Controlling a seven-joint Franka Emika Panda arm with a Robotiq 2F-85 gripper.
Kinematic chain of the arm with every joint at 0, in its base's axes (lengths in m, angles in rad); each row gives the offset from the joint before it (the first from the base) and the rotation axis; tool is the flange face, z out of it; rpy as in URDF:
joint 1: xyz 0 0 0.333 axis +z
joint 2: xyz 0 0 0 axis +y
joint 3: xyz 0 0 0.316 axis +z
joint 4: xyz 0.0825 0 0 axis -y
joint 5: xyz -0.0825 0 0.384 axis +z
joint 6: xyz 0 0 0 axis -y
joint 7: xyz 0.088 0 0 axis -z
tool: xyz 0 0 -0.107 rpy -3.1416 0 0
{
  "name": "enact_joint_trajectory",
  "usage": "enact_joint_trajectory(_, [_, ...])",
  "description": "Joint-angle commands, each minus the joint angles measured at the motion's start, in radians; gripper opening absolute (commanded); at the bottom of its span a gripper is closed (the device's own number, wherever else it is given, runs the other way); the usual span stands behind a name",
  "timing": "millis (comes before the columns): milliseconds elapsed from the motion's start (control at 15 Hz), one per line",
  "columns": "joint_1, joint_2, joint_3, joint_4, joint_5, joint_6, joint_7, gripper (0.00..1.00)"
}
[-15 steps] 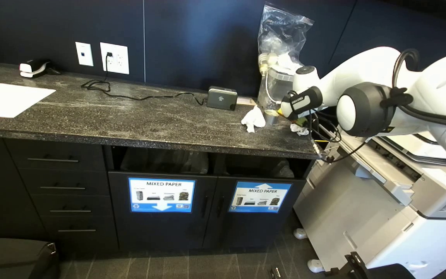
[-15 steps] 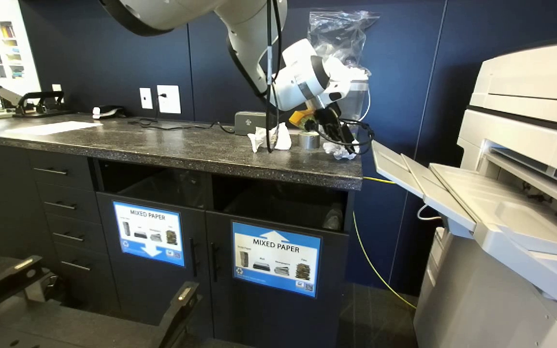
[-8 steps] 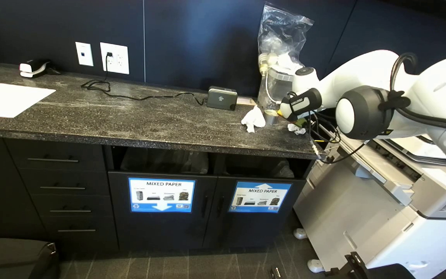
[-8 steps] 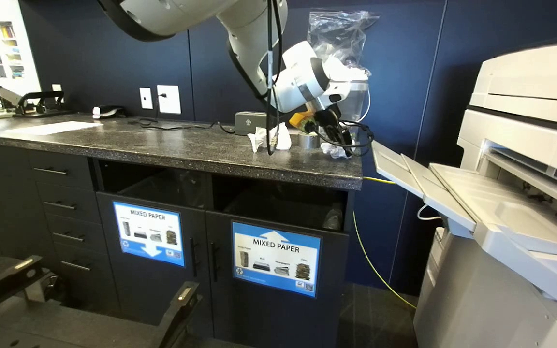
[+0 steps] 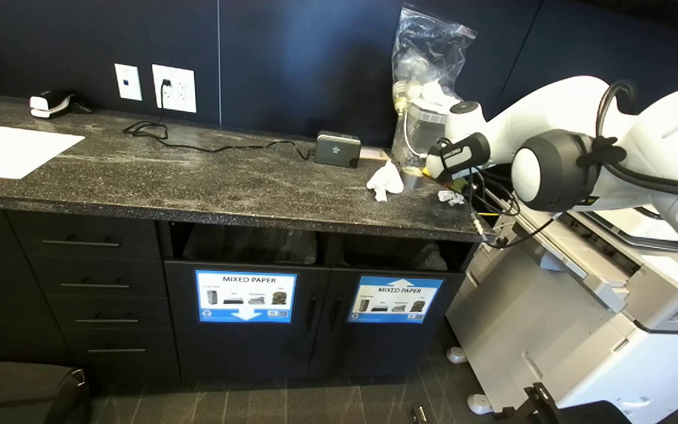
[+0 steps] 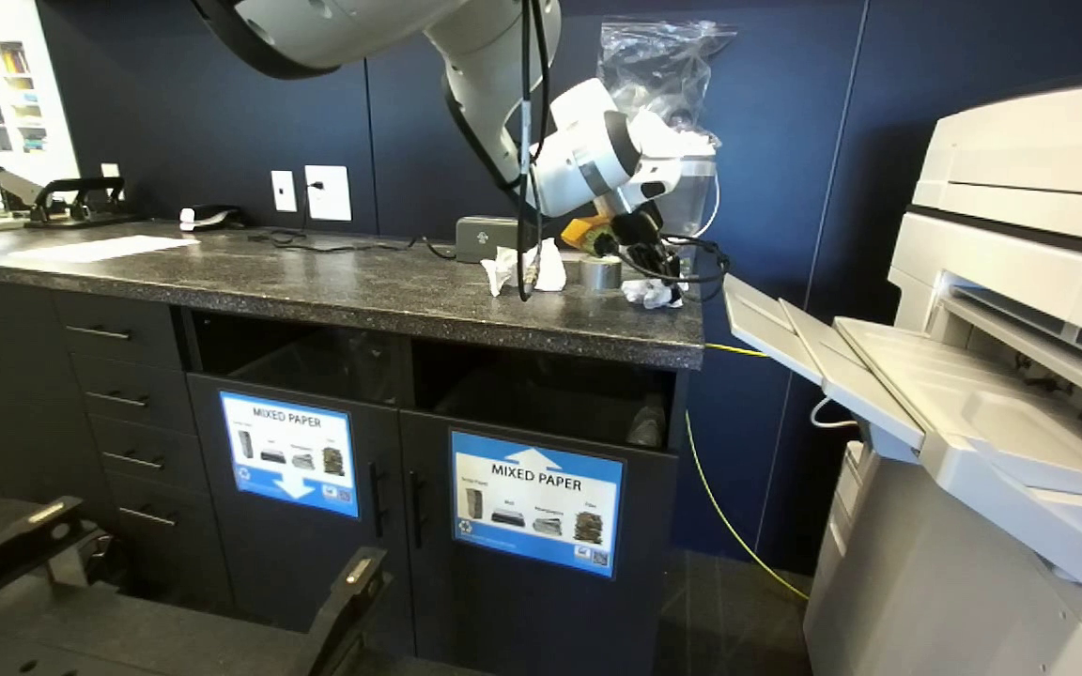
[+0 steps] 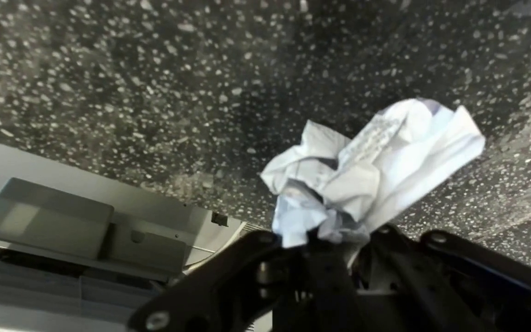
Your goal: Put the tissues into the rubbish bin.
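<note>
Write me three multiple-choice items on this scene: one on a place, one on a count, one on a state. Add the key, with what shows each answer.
1) Where does the grey roll stand?
A) on the floor
B) on the counter
C) on the printer

2) How many MIXED PAPER signs show?
A) one
B) four
C) two

3) How does the end effector stand?
A) closed on a tissue
B) wide open
C) out of sight

Key:
1) B, since both exterior views show it there.
2) C, since both exterior views show the pair side by side.
3) A, since the wrist view shows the tissue's folds gathered into it.
</note>
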Motion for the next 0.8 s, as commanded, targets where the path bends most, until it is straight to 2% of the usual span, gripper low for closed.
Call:
enact_joint_trajectory(0, [-0.047, 0.007, 0.100, 0.027, 0.031, -0.021, -0.209, 0.16])
enact_joint_trajectory(400, [-0.126, -0.060, 0.269, -0.054, 0.044, -0.019, -0.524, 0.14])
enact_joint_trajectory(733, [-0.171, -0.156, 0.357, -0.194, 0.024, -0.043, -0.746, 0.15])
